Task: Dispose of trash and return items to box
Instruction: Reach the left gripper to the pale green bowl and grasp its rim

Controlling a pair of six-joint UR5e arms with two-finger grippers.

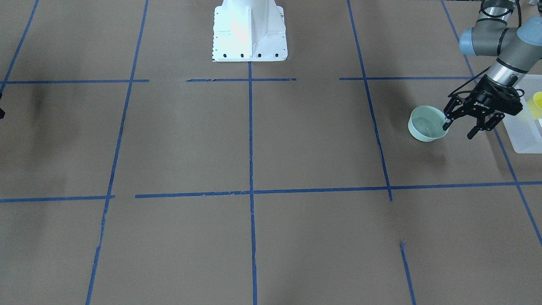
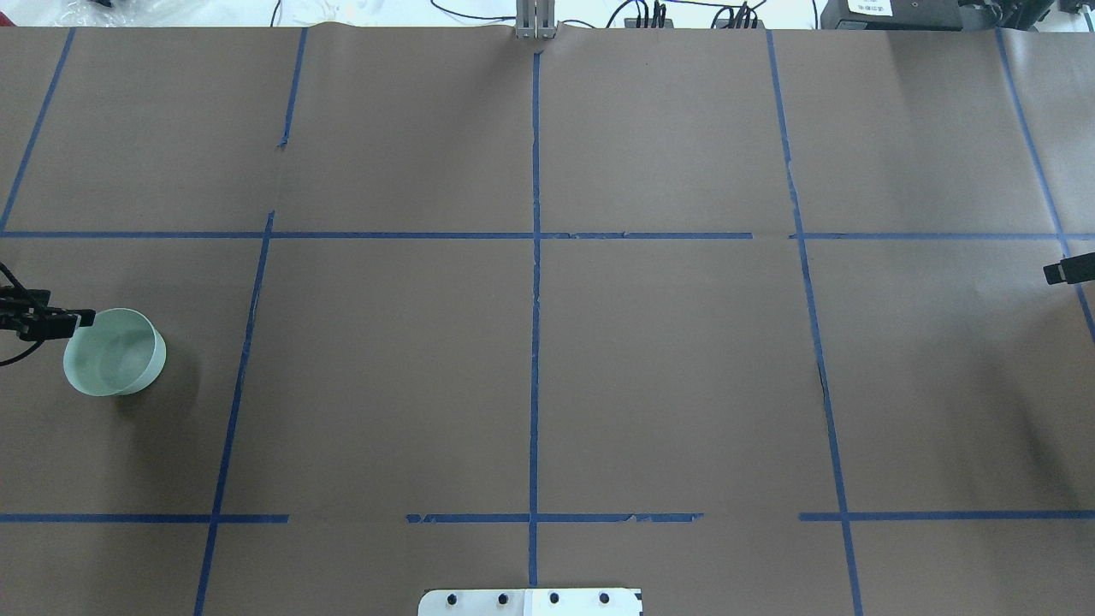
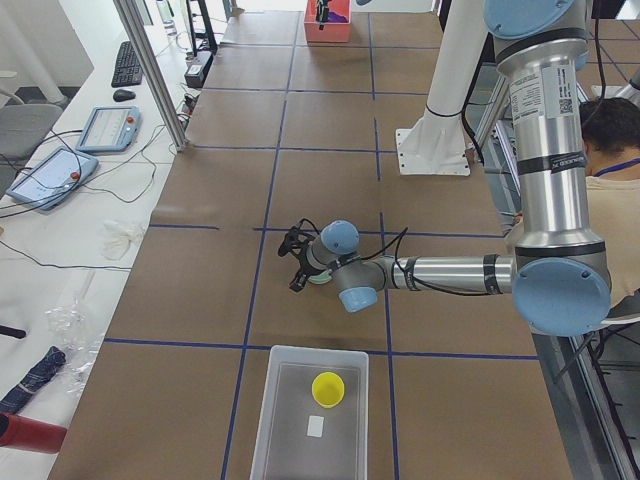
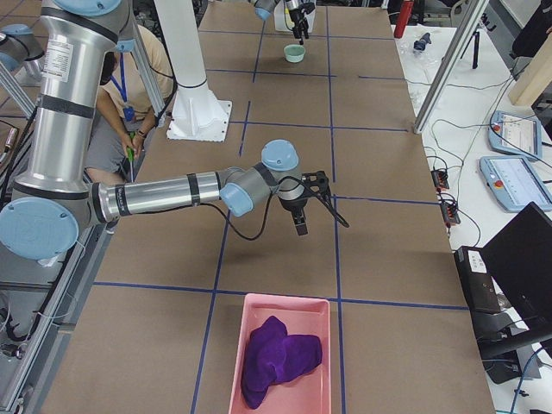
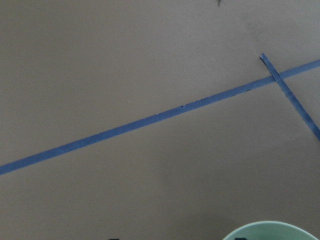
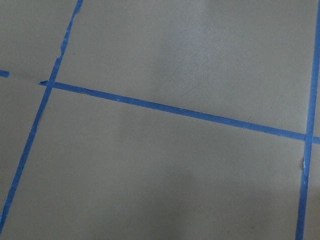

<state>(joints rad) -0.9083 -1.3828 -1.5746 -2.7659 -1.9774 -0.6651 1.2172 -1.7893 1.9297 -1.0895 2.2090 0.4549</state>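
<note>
One pale mint bowl (image 1: pixel 424 127) sits on the tabletop (image 1: pixel 296 140) near the one frosted box (image 3: pixel 285 430), which holds the one yellow cup (image 3: pixel 327 388). The left end effector (image 1: pixel 458 131) is spread wide and straddles the bowl's rim, with one finger inside. The right end effector (image 4: pixel 298 226) hangs above the tabletop, well apart from them; I cannot tell whether it is released or clenched.

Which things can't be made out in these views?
Right gripper: cut off by the overhead view's right edge; open or shut is unclear.
Box and yellow cup: cropped by the front-facing view's right edge.
Small white piece in the box: too small in the exterior left view to identify.
Bowl: only a rim sliver at the left wrist view's bottom edge.
</note>
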